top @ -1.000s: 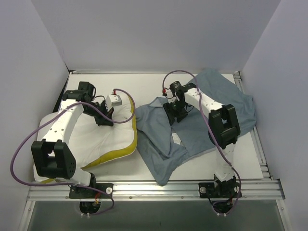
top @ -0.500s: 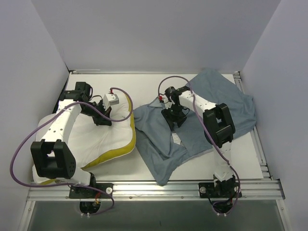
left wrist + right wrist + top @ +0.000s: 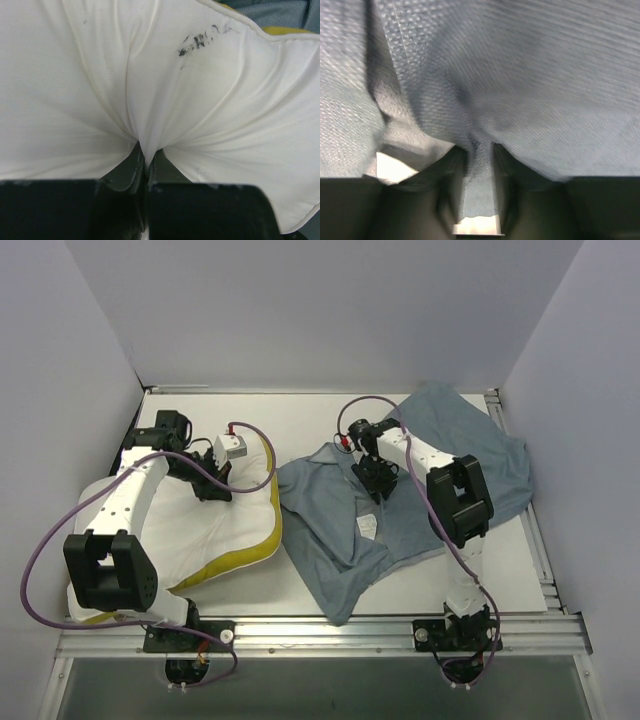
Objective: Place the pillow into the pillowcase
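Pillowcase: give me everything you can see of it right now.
The pillowcase is limp grey-blue woven cloth, rumpled and folded, lying over the right half of the table, with one corner pointing toward the arm bases. A small white label shows near its middle. The right gripper is closing on a fold of it. Its left edge lies beside the pillow; whether they touch is unclear.

White table (image 3: 305, 422), pale walls (image 3: 300, 310), metal rail (image 3: 330, 632) along near edge
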Robot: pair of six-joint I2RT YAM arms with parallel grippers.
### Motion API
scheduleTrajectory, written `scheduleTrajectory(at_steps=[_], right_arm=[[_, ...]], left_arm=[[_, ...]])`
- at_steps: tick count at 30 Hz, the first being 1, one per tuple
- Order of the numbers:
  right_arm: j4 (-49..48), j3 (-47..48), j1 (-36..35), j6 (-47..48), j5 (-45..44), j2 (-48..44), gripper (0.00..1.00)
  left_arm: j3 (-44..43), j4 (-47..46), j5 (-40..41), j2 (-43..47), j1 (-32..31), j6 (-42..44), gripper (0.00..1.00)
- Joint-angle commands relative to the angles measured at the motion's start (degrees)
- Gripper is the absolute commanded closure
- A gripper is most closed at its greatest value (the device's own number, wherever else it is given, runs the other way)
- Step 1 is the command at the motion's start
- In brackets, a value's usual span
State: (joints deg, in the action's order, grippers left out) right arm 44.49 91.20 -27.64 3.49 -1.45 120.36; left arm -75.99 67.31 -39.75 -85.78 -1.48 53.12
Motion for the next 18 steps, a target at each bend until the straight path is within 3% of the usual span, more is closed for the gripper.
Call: scheduleTrajectory(at_steps=[1,7,10,14,18], right_arm=[[3.9,-0.3,2.2,0.6,-2.9,-7.0,0.76],[5.2,-0.4,7.1,1.2,1.0,-9.3,0.94],[5.5,-0.6,9.0,1.1,7.8,-10.3,1.0],[4.9,-2.0,11.1,1.1,19.9,-13.7,1.0],[2.5,-4.9,13.0,-0.6,30.0,-19.5,1.0]], left_arm=[[-1.7,1.3,-3.0,1.3,0.7,0.5,1.0],[-2.1,1.4,-3.2,0.7,0.7,0.9,1.0],[-2.8,1.4,-3.6,0.1,0.6,1.3,1.0],[-5.3,1.4,-5.8,-0.4,-0.5,0.4,1.0],[-11.3,1.3,-8.4,-1.2,-7.5,-2.8,1.0]])
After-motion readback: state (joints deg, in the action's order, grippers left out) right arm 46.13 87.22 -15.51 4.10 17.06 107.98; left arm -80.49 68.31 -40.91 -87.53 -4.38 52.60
